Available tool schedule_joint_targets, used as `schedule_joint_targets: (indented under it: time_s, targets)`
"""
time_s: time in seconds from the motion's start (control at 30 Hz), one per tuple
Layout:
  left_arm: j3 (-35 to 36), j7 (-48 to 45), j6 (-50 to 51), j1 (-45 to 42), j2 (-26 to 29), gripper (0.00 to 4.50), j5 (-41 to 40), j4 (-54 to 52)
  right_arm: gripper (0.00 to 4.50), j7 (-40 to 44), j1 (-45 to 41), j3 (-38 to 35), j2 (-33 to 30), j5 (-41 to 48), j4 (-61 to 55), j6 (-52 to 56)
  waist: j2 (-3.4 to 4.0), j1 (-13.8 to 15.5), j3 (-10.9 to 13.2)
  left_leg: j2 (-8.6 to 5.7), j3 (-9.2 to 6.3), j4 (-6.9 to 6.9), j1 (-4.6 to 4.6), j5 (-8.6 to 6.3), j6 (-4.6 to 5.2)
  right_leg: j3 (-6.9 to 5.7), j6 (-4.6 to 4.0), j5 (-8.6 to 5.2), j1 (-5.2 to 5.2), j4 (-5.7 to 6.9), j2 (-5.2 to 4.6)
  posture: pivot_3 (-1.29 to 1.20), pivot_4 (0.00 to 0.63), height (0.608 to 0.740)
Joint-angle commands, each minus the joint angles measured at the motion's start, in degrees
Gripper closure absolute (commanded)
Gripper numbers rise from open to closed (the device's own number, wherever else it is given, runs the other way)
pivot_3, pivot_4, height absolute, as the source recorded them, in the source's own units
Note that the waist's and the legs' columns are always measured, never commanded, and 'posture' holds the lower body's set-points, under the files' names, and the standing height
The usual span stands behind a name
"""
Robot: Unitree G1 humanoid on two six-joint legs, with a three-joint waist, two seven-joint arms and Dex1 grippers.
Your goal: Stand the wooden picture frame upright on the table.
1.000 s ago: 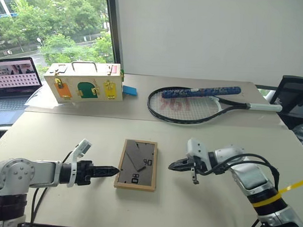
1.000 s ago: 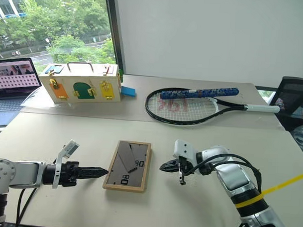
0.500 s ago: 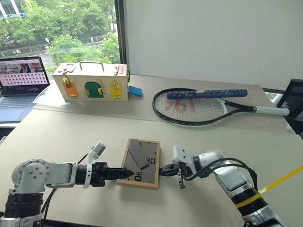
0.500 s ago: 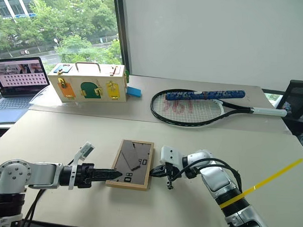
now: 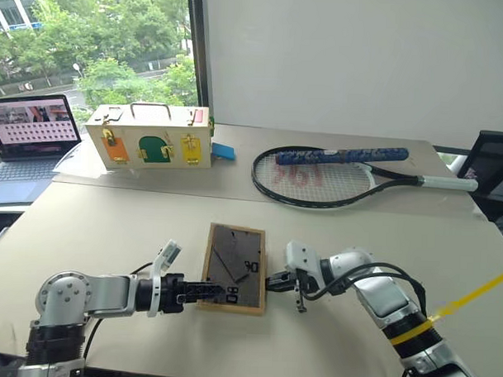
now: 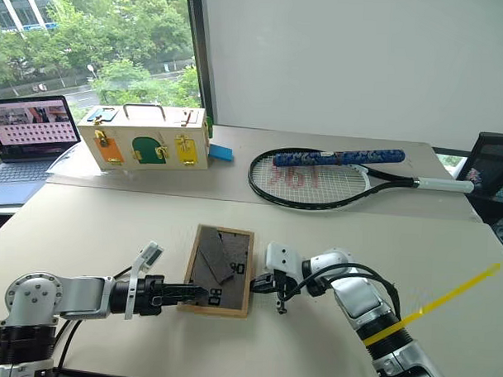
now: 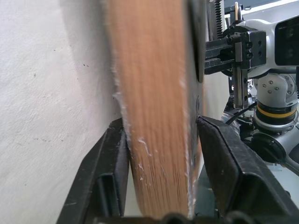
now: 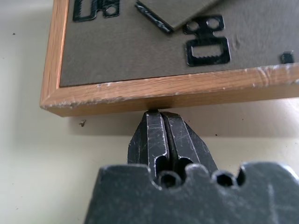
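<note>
Gripping the wooden picture frame (image 5: 234, 268) by its near-left corner, the left gripper (image 5: 208, 291) had a finger (image 7: 108, 177) on each face of the wood edge, clamped on it in the left wrist view; the right gripper (image 5: 275, 281), fingers (image 8: 161, 140) pressed together with nothing held, had its tip set against the frame's right-hand edge, serving as a stop.

Location: lower centre of the head views, on the counter (image 5: 110, 225); the frame lay back-side up, flat or nearly so, between the two grippers.

Appearance: small rectangular frame of light wood with chipped, pale-frayed corners; dark grey backing board; a fold-out stand flap lying across the back; black metal hanger clips with toothed edges, one near a short side and one near a long side.

Handling note for the step in hand (judgement): the frame looked ready to be tipped up from lying; the lift should come from the left-hand grip, rotating the frame about its far edge, with the closed right fingertip kept against the wood so it did not slide; the stand flap would need to swing out behind before release, else the frame would likely fall; the grip sat near one corner, so twisting was a risk.

Adjacent items, well apart, upper part of the view: latch box (image 5: 147, 138); tennis racket (image 5: 318, 173); laptop (image 5: 30, 131), upper left.
</note>
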Motion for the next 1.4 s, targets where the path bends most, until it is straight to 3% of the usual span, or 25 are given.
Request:
schedule_joint_targets:
  time_s: [0.03,0.2,0.4,0.5,0.63,0.87,1.27,1.4]
  targets:
    - [-0.33,2.27,-0.20,0.18,-1.34,3.37,-1.51,0.06,4.50,-0.25,-0.91,-0.25,0.42,-0.22,0.07,-0.96,0.00,-0.03,0.00,0.00,0.00,0.01,-0.01,0.00,0.00,0.01,0.02,0.01,-0.02,0.00,0.00,0.00,0.150,0.740]
    - [0.80,3.60,-1.60,0.38,-1.68,3.37,-5.65,0.51,4.50,-0.55,-1.75,-2.09,-0.91,-0.07,0.25,-0.98,-0.01,-0.01,0.00,0.00,0.00,0.06,-0.01,0.00,-0.01,0.01,0.04,0.02,-0.01,0.00,0.00,0.00,0.150,0.740]
    - [1.68,6.10,-4.19,-0.24,0.74,3.37,-13.19,4.09,4.50,1.71,-2.77,-10.62,-8.50,5.45,-1.12,4.75,-0.03,0.00,0.03,0.00,0.00,0.06,-0.16,0.00,0.00,0.01,0.04,0.03,-0.12,-0.02,0.00,0.00,0.150,0.740]
    - [-0.08,6.90,-6.10,-0.33,2.41,3.37,-19.54,4.81,3.82,3.28,-4.69,-15.77,-11.26,12.52,-4.12,13.71,-0.03,-0.19,0.04,0.00,0.00,0.00,-0.15,0.00,0.00,0.02,0.03,0.03,-0.14,-0.02,0.00,0.00,0.150,0.740]
    - [-3.59,7.76,-8.64,-0.56,4.94,3.37,-24.54,4.25,2.43,1.43,-8.32,-19.29,-9.95,19.50,-8.18,22.17,-0.03,-0.91,0.06,0.00,0.00,-0.07,-0.14,0.00,0.00,0.04,0.01,0.03,-0.17,-0.02,0.01,0.00,0.150,0.740]
    - [-8.41,9.47,-13.62,-1.46,8.22,3.37,-29.07,2.96,0.08,-1.68,-11.30,-15.40,-5.67,24.79,-12.88,33.06,-0.04,-0.44,0.07,0.00,-0.01,-0.09,-0.17,0.00,0.00,0.03,0.01,0.03,-0.19,-0.08,0.00,0.00,0.150,0.740]
    - [-12.88,10.35,-19.28,-0.37,11.13,3.37,-31.05,-1.62,0.08,-2.03,-14.74,-5.47,-0.08,20.27,-8.33,30.25,-0.02,-0.06,0.08,0.00,0.01,-0.12,-0.20,0.00,-0.01,0.03,0.00,0.03,-0.24,-0.12,0.00,0.00,0.150,0.740]
    - [-13.77,9.97,-20.02,-0.23,11.42,3.37,-30.37,-1.98,0.08,-0.66,-13.91,-5.37,1.55,21.11,-9.30,27.86,-0.02,-0.08,0.09,0.00,0.01,-0.16,-0.20,0.01,-0.01,0.03,0.00,0.03,-0.27,-0.11,0.01,0.00,0.150,0.740]
